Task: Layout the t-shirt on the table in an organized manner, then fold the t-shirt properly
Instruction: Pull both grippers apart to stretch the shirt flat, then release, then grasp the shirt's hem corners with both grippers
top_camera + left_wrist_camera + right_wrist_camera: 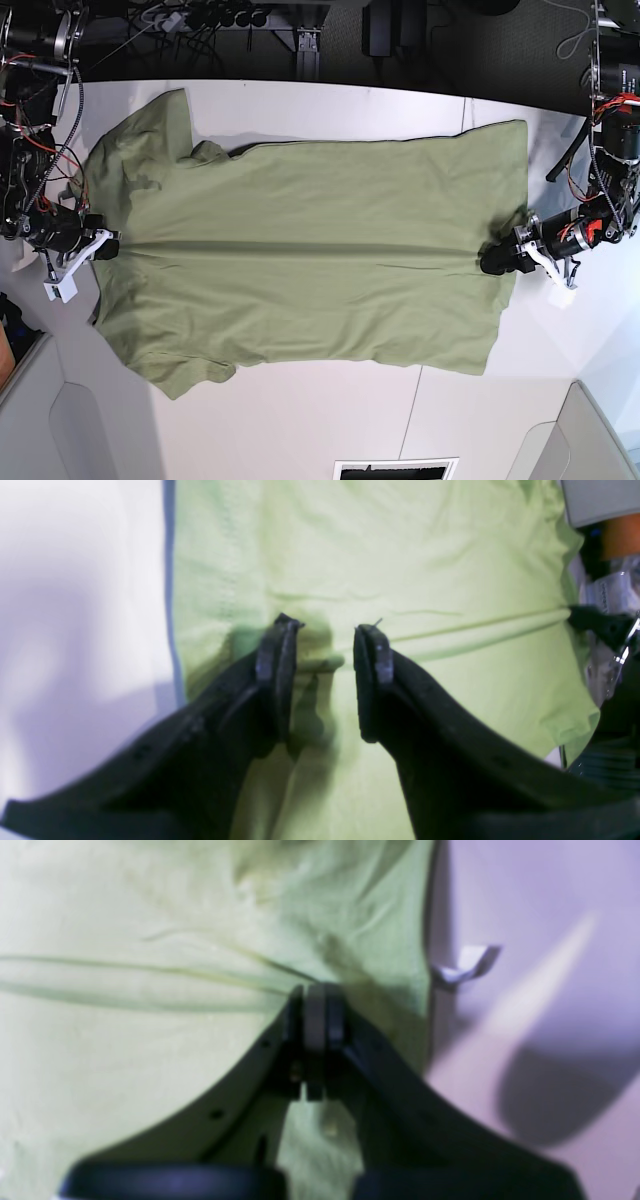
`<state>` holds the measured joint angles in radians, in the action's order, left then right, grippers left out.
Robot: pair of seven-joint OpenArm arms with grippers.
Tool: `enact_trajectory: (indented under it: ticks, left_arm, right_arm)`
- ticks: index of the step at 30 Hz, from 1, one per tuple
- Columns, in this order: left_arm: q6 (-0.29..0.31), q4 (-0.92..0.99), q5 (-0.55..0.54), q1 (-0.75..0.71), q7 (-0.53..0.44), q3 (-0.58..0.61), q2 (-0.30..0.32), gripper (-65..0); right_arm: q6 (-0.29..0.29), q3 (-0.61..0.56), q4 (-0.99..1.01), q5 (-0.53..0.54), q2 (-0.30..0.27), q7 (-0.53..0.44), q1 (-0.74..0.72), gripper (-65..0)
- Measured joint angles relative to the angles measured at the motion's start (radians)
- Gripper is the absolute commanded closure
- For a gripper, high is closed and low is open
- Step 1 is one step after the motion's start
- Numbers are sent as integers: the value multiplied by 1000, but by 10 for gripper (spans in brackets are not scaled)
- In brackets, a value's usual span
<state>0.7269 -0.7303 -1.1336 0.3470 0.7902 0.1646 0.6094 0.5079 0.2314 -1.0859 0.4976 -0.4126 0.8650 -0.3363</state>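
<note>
Lying flat across the white counter (300,420) is one t-shirt (310,250), sage-green soft cotton, creased by a long ridge running between two end effectors. The left end effector (324,650) stands partly open, its dark jaws straddling that raised ridge near the hem without pinching it. The right end effector (315,1012) is closed, clamped on cloth at the neck edge.
</note>
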Motion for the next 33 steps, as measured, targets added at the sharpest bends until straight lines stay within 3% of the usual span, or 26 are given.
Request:
enact_trajectory:
  ticks: [4, 9, 15, 22, 26, 30, 33]
  left_arm:
    - [-10, -3, -18, 17, 36, 1, 0, -223]
    - [-34, -115, -80, 3, 192, 12, 53, -248]
    - [-33, -233, -218, -3, 278, 10, 155, -272]
    - [-34, -309, -262, -133, 322, 12, 217, -316]
    - [-34, -349, -294, -221, 332, 11, 225, -316]
    - [-35, -393, -297, -314, 341, -79, 227, -316]
    - [-35, -416, -298, -361, 340, -170, 227, -317]
  right_arm:
    - [-3, 0, -10, 19, 0, 10, -21, 0]
    - [-6, 41, -187, 42, 0, 63, 24, 0]
    - [0, 183, -410, 113, -2, 155, 226, 0]
    - [63, 365, -520, 277, 5, 177, 525, -9]
    - [70, 409, -558, 358, -3, 219, 637, -188]
    - [77, 407, -565, 388, 14, 220, 705, -280]
    - [77, 407, -565, 393, 36, 224, 710, -307]
